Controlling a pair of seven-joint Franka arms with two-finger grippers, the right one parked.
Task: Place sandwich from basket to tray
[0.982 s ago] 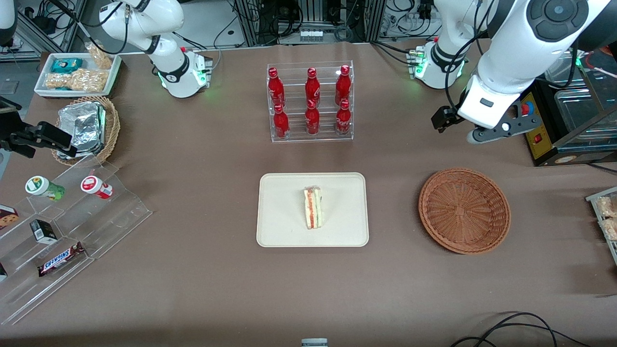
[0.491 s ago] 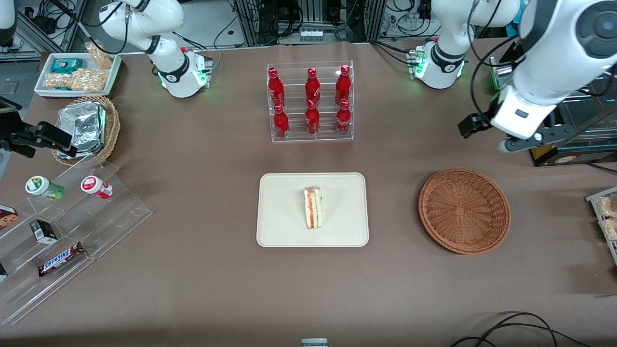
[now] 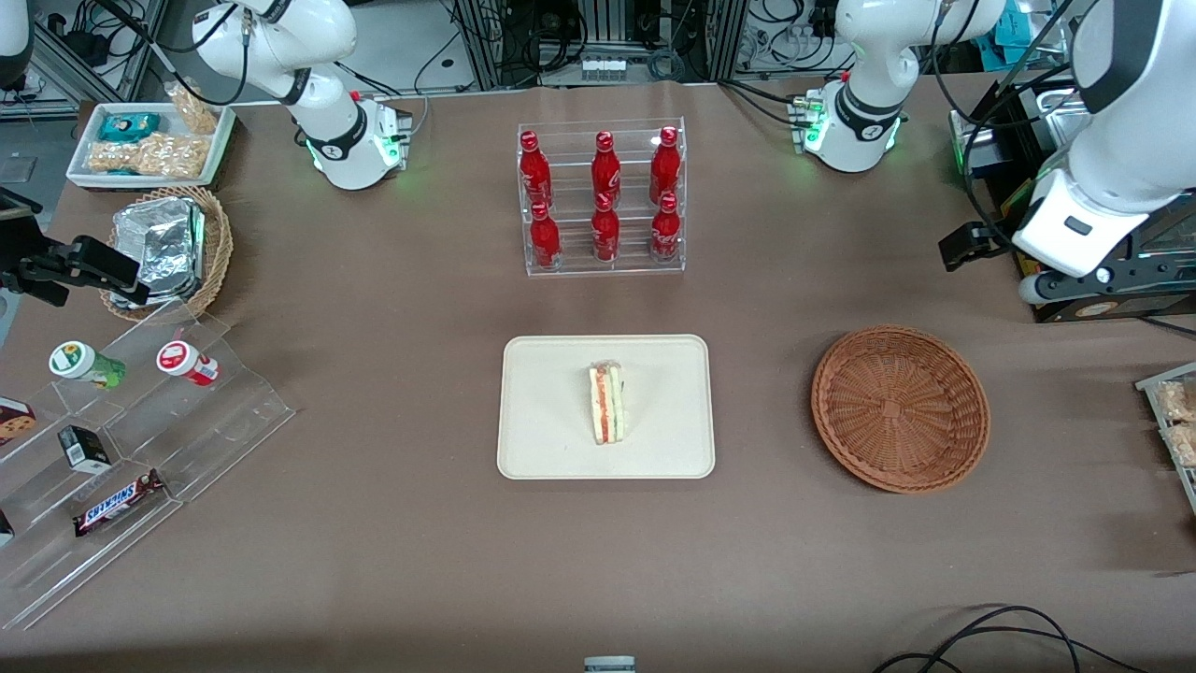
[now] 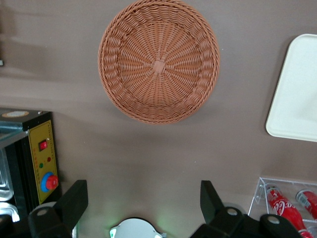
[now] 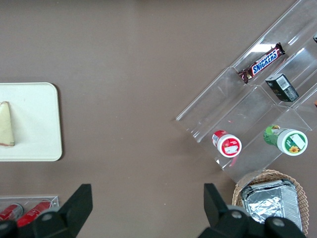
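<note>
Plainly, the one thing that has changed over the last second is the left arm [image 3: 1084, 224]. It has swung away from the air above the desk [image 3: 392, 561] and out toward its own end, so it now hangs in the upper part of the front frame, over the black control box [image 4: 39, 153] with the red button. It is nearer the front camera than the basket [image 3: 900, 408]. Its jaws stand spread wide and released, with nothing between them, well above and apart from everything on the desk. The sandwich [image 3: 607, 404] has not stirred: it lies flat on the tray [image 3: 551, 439] in the middle of the front frame, its orange-red and green layers showing along one edge. It sits well inside the low rim, nearer the camera than the rack of red bottles [image 3: 603, 196]. The basket is bare, nothing but weave across its floor in the wrist view, and it too sits where it sat a second ago, well apart from the tray. Taken together, this reads as the task being done: the sandwich is delivered and let go, and the arm is backing off to rest. Nothing seems left to carry. The only thing to watch is that the arm clears the control box as it retreats.
</note>
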